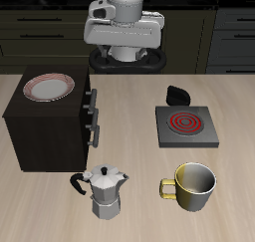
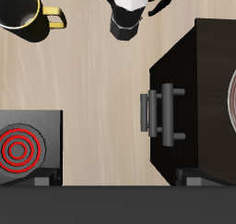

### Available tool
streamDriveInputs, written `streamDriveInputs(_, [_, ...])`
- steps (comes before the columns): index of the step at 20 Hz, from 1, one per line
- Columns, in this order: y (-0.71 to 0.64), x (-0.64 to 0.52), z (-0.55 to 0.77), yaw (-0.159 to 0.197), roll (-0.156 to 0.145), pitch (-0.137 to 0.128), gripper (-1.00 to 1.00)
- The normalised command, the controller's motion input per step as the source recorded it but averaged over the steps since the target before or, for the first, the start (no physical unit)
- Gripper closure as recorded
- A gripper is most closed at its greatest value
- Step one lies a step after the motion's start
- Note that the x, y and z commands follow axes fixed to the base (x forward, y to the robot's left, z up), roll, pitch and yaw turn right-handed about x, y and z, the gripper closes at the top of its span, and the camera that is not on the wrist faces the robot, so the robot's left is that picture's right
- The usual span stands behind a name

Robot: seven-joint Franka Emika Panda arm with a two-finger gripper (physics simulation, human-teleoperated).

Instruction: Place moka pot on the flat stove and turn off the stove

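The pot (image 1: 105,192) stood upright on the table near the front edge, just in front of the cabinet (image 1: 50,121). Nothing was touching it. Its black handle stuck out to the side away from the mug (image 1: 194,185), which stood beside it.

The stove (image 1: 184,126) sat farther back, well apart from the pot, with nothing on it. Its rings (image 1: 183,121) were red, so it looked like it was on. The black knob (image 1: 177,94) was at the stove's back edge.

The arm (image 1: 124,29) was up high at the back of the table. The fingers showed at the bottom of the wrist view, wide apart, so the gripper was open.

The job looked like it had not started yet. The first step was to get the pot. The arm needed to come forward and down over the pot, with its fingers apart, and then close on it. It also needed to stay clear of the mug and the cabinet.
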Motion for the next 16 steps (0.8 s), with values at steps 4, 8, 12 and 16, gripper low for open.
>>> streamDriveInputs(4, [-0.04, 0.42, 0.02, -0.049, 0.05, 0.028, -1.0])
streamDriveInputs(8, [-0.08, 0.4, 0.04, 0.015, -0.011, -0.004, -1.0])
streamDriveInputs(12, [-0.04, 0.28, 0.02, 0.017, 0.029, 0.023, -1.0])
streamDriveInputs(16, [-0.1, 0.38, 0.04, 0.022, 0.012, 0.008, -1.0])
